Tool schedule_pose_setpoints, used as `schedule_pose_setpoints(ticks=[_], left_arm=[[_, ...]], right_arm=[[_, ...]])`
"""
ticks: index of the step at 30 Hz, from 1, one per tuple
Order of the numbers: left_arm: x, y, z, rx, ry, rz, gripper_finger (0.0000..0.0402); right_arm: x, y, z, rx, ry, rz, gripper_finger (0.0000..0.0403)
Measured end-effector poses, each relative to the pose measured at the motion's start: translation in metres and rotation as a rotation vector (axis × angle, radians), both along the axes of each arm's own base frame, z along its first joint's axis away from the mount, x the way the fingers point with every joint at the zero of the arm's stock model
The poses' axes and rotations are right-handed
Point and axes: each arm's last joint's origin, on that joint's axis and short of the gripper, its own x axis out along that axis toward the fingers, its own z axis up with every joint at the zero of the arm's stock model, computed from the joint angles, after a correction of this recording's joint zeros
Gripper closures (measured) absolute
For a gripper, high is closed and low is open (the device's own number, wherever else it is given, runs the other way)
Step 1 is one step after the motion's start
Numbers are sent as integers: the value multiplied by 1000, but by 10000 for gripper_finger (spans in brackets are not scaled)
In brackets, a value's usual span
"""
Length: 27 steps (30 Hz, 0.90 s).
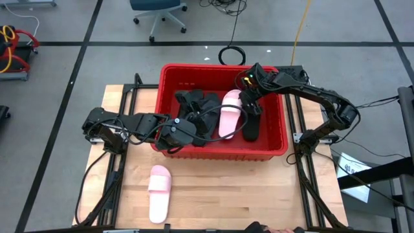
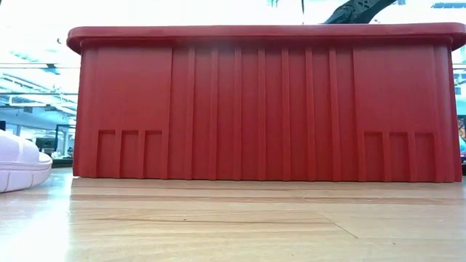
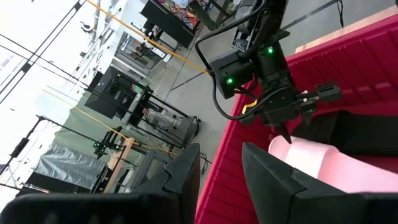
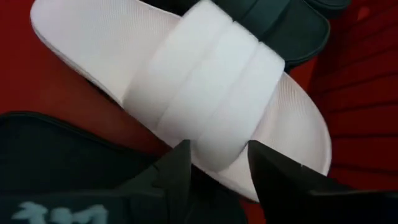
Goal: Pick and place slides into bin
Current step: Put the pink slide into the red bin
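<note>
From the low view the red bin (image 2: 262, 102) blocked everything inside it; only its ribbed front wall, a sliver of an arm above the rim, and the toe of a pale pink slide (image 2: 18, 160) cut off at the frame's edge could be seen. In the high view the black slides (image 1: 197, 110) on the left in the bin merged into one dark heap, so their count was unclear. The right end effector (image 1: 240, 102) hung inside the bin over a second pink slide (image 1: 229, 113), its fingers (image 4: 174, 171) apart just above the strap, gripping nothing. The left end effector (image 1: 183, 133) sat at the bin's near left wall, fingers (image 3: 186, 174) apart and empty. The first pink slide (image 1: 158, 191) lay alone on the wooden surface (image 1: 259, 194), well apart from the bin.
</note>
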Motion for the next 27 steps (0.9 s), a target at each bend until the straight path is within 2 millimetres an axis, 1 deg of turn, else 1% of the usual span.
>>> schedule_pose_setpoints(ticks=[3, 6, 9, 13, 15, 19, 22, 27], left_arm=[[0, 0, 0, 0, 0, 0, 273], [0, 0, 0, 0, 0, 0, 272], [0, 0, 0, 0, 0, 0, 272], [0, 0, 0, 0, 0, 1, 273], [0, 0, 0, 0, 0, 0, 273], [-2, 1, 2, 8, -5, 19, 273], [-8, -1, 5, 20, -11, 42, 273], [-24, -14, 9, 30, 8, 26, 272]], right_arm=[[0, -1, 0, -11, -1, -4, 236], [0, -2, 0, -15, 10, -52, 227], [0, -2, 2, -19, 5, -65, 225], [-2, 3, 12, -45, -28, -56, 228], [-7, 8, 22, -62, -57, -59, 230], [-17, 24, 48, -94, -150, -75, 230], [-23, 42, 68, -109, -227, -66, 227], [-37, 75, 95, -103, -340, -42, 229]])
